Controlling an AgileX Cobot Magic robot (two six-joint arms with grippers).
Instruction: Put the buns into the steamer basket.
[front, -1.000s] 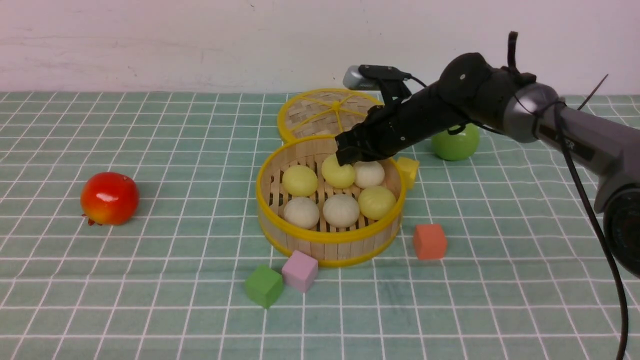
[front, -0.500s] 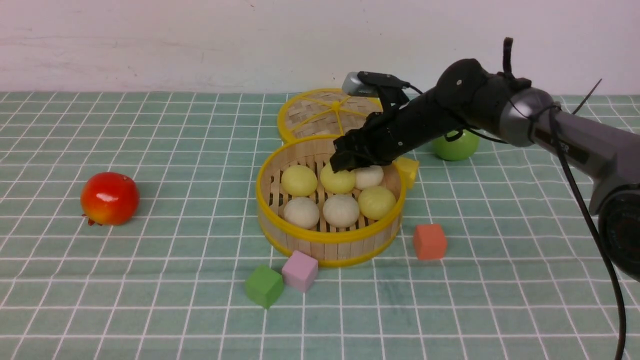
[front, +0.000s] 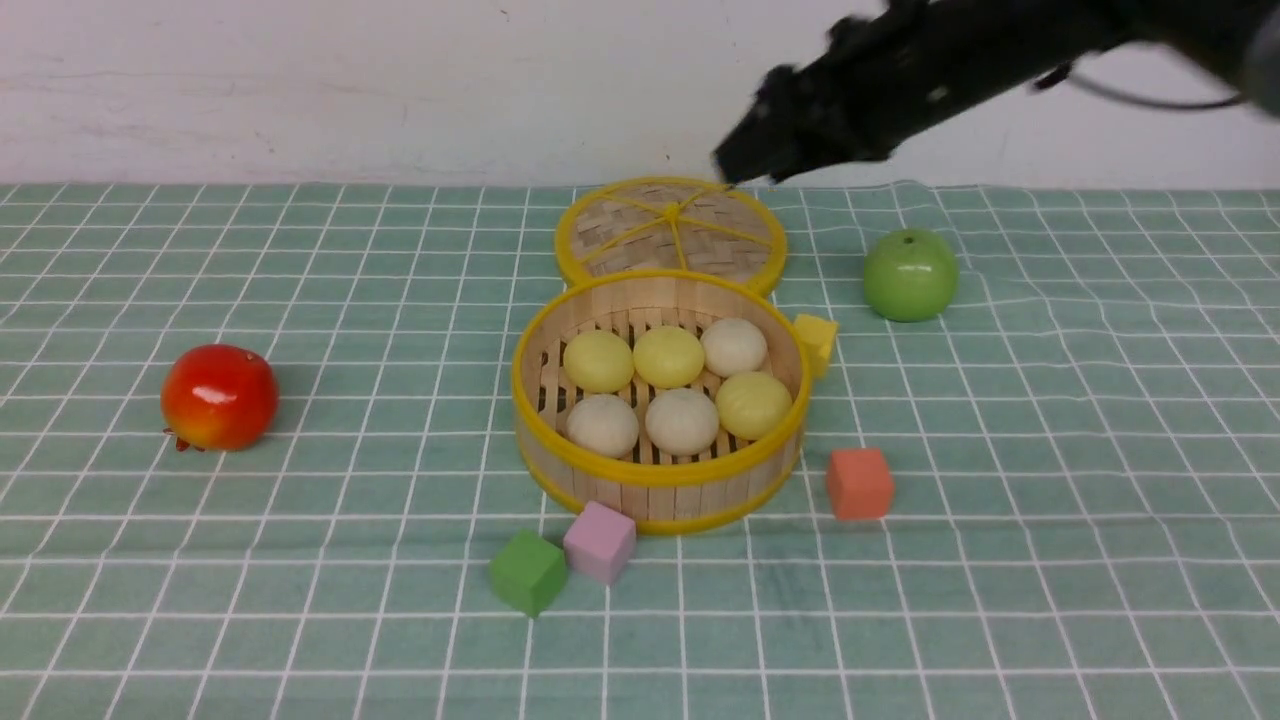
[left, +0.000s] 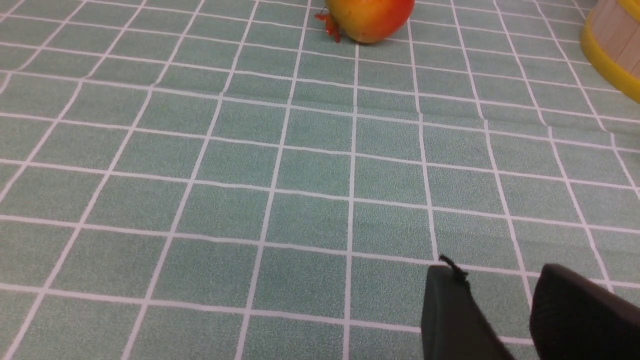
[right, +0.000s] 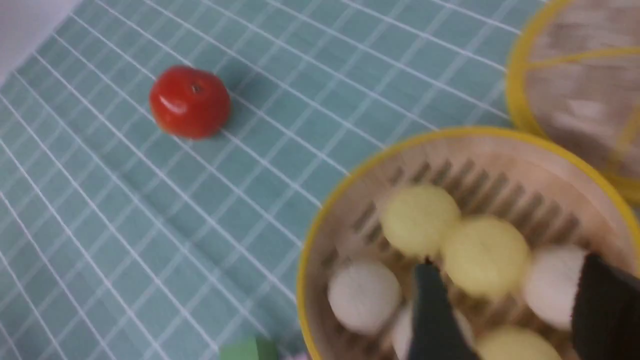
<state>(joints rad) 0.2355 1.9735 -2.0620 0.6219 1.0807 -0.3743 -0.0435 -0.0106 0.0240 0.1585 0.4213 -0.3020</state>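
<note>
The right gripper (front: 745, 165) has lifted clear toward the far right, jaws apart and empty, because all six buns (front: 670, 357) now rest inside the steamer basket (front: 655, 472).

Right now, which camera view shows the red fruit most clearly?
The front view: the red fruit shows whole and sharp on the cloth, left of the steamer basket. The right wrist view also shows it whole, slightly blurred. The left wrist view cuts off its upper part.
</note>
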